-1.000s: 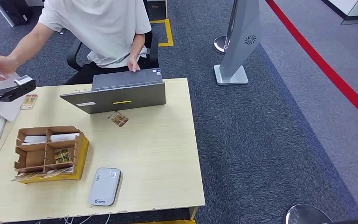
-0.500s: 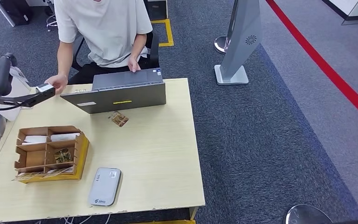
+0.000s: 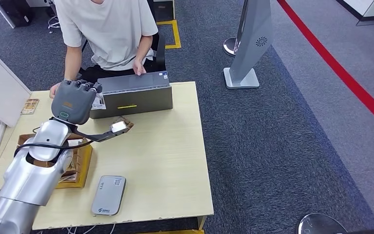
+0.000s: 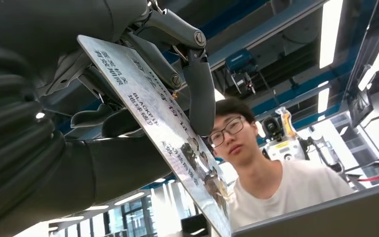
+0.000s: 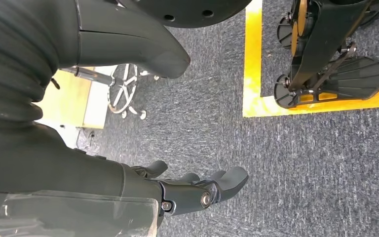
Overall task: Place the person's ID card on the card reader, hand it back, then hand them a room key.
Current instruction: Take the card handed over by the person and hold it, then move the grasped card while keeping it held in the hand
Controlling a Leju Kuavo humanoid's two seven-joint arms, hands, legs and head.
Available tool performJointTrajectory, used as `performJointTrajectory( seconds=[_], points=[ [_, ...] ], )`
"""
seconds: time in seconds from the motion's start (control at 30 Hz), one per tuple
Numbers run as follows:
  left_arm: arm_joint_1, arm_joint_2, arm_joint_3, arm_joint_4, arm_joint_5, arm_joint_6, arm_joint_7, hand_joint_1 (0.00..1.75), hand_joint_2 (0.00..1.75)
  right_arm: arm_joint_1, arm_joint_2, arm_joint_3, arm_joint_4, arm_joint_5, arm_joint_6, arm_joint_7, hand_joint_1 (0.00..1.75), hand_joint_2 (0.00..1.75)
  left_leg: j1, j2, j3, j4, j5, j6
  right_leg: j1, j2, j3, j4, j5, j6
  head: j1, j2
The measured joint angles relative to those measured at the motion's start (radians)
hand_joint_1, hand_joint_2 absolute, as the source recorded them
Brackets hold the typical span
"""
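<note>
- Head view: left hand (image 3: 74, 101) raised over the far left part of the wooden table (image 3: 175, 161), back of the hand toward the camera, just in front of the grey laptop (image 3: 131, 94)
- ID card (image 3: 99, 101) showing as a pale corner past the hand's edge, against the laptop's back; grasped by that hand, judging with the wrist view
- Card reader (image 3: 108, 195), a flat grey slab with rounded corners, lying near the table's front edge, well apart from the laptop and toward the robot; long axis running roughly front to back
- Key relation: reader lies nearer the robot than the hand does and slightly to the robot's right of it, so the coming move looks like a pull back and down with the card turned flat; left hand clearly the nearer one
- Cardboard organiser (image 3: 80, 165) just beside the reader on its left, largely hidden under the silver forearm; loose card (image 3: 123, 124) between laptop and reader
- Left wrist view: ID card (image 4: 158, 123) clamped between thumb and dark fingers (image 4: 200, 96), tilted on edge, person (image 4: 266, 173) behind it
- Right wrist view: right hand (image 5: 197, 190) hanging over grey carpet (image 5: 301, 163), fingers loosely curled and apart, grasping nothing
</note>
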Motion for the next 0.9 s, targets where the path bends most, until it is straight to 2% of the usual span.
performJointTrajectory(
  seconds=[0.43, 0.77, 0.83, 0.9],
  points=[
    [0.071, -0.018, -0.054, -0.127, 0.010, -0.010, -0.001, 1.75, 1.75, 0.000, 0.000, -0.021, 0.001, -0.014, -0.008, -0.001, 0.00, 1.75, 0.001, 0.000, 0.000, 0.000, 0.000, 0.000, 0.000, 0.000, 0.000, 0.001, 0.000, 0.000, 0.000, 0.000],
    [0.112, -0.019, -0.056, -0.147, 0.010, -0.014, 0.010, 1.75, 1.75, 0.000, 0.000, -0.030, 0.001, -0.019, -0.010, -0.001, 0.00, 1.75, 0.001, 0.000, 0.000, 0.000, 0.000, 0.000, 0.000, 0.000, 0.000, 0.001, 0.000, 0.000, 0.000, 0.000],
    [0.136, -0.018, -0.057, -0.149, 0.007, -0.016, 0.019, 1.75, 1.75, 0.000, 0.000, -0.035, 0.001, -0.023, -0.012, 0.000, 0.00, 1.75, 0.001, 0.000, 0.000, 0.000, 0.000, 0.000, 0.000, 0.000, 0.000, 0.001, 0.000, 0.000, 0.000, 0.000],
    [0.202, -0.015, -0.058, -0.150, 0.001, -0.015, 0.037, 1.75, 1.75, 0.001, 0.000, -0.044, 0.001, -0.030, -0.015, 0.002, 0.00, 1.75, 0.001, 0.000, 0.000, 0.000, 0.000, 0.000, 0.000, 0.000, 0.000, 0.000, 0.000, 0.000, 0.000, 0.000]
  ],
)
